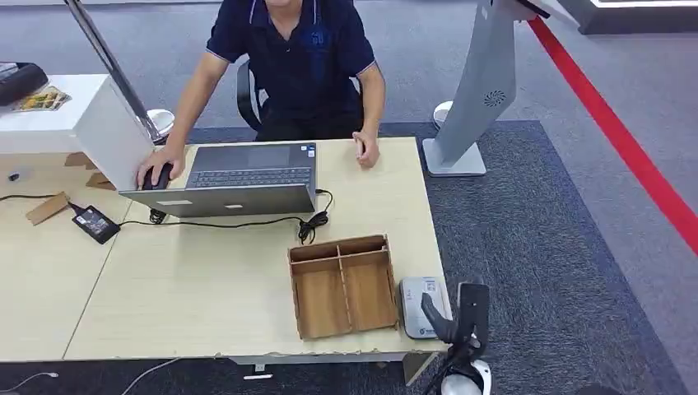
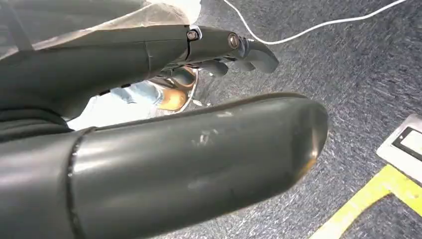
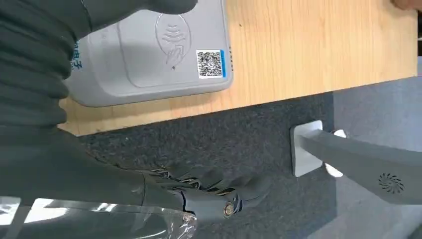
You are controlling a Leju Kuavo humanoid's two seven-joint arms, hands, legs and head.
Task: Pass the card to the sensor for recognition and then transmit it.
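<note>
The grey card sensor (image 1: pixel 421 306) lies at the desk's front right corner, next to the wooden box. In the right wrist view the sensor (image 3: pixel 154 55) shows a contactless symbol and a QR sticker. My right hand (image 1: pixel 458 314) hovers just off the desk's right edge beside the sensor. Its thumb (image 3: pixel 144 6) reaches over the sensor, and its fingers (image 3: pixel 219 201) stretch out over the carpet with nothing between them. My left hand (image 2: pixel 199 114) hangs over the carpeted floor, its fingers (image 2: pixel 249 50) apart and empty.
A divided wooden box (image 1: pixel 344 285) stands left of the sensor. Across the desk a person sits at a laptop (image 1: pixel 239 178), one hand on a mouse (image 1: pixel 159 175). A grey kiosk stand (image 1: pixel 477 90) rises right of the desk. A power brick (image 1: pixel 95 223) and cables lie on the left.
</note>
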